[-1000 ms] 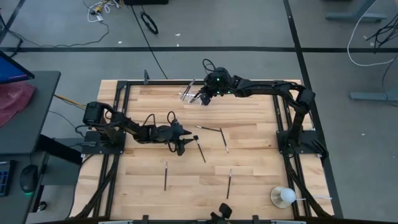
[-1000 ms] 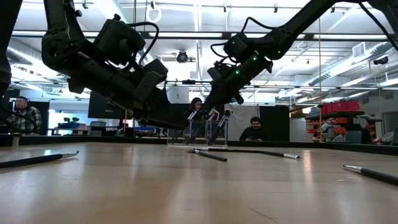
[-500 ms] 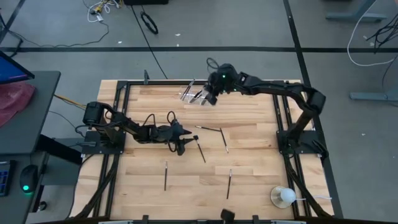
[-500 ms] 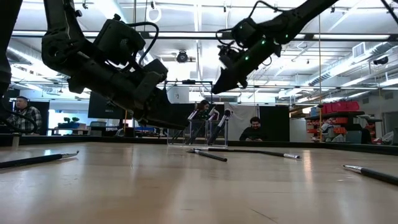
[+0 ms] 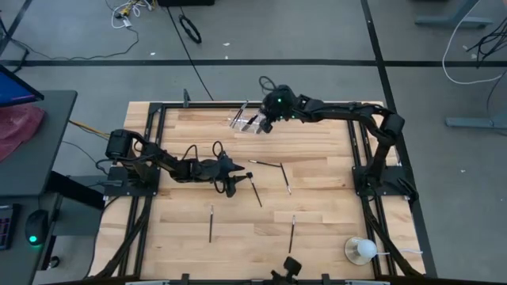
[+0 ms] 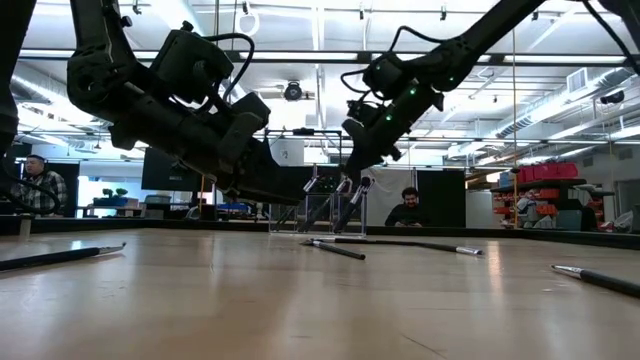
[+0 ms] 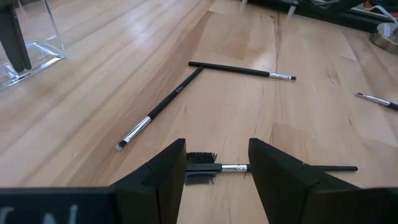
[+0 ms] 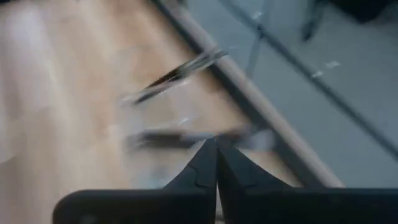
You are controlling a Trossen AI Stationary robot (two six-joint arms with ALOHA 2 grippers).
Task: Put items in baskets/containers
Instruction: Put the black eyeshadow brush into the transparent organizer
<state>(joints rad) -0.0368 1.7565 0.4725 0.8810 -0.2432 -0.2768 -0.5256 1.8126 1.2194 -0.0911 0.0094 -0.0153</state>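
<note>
From above, the right gripper [image 5: 264, 125] is hanging over the clear holder [image 5: 244, 122] at the upper middle of the table [image 5: 317, 229], while the left gripper [image 5: 230, 186] is sitting at centre left beside loose brushes [image 5: 257, 191]; at table height, the holder [image 6: 318, 208] is standing in the middle distance with brushes leaning in it. In the left wrist view the fingers [image 7: 165, 177] are standing apart around a brush [image 7: 224, 167], and in the right wrist view the fingers [image 8: 200, 169] are pressing together on nothing
</note>
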